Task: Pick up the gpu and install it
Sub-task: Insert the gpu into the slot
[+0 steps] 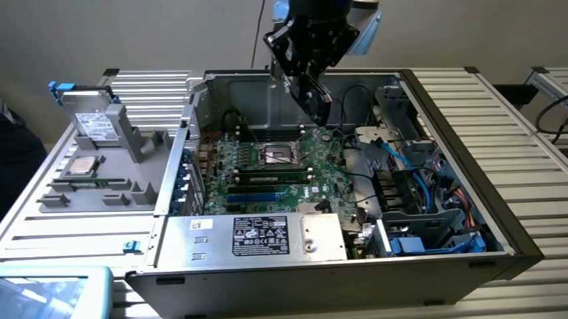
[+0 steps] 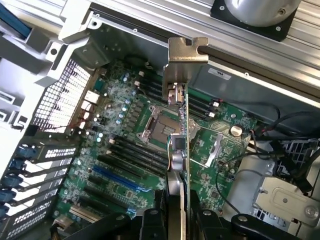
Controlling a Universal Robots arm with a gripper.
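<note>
Card in hand: your end effector (image 1: 312, 100) is pinching the gpu (image 2: 180, 110), one finger (image 2: 150, 225) on each side, jaws partway closed on the thin board. The wrist view shows the gpu edge-on. Its long axis runs straight out from the end effector, with the silvery bracket (image 2: 187, 50) at the far end. The gpu hangs inside the open case (image 1: 461, 133), above the motherboard (image 1: 275, 166) by the processor socket (image 2: 157, 125), and seems to touch nothing below. The blue expansion slot (image 2: 117, 180) lies off to one side of the card, toward the exterior view's foreground, and its line looks angled against the card's. Judgement: card not yet lined up over a slot.
</note>
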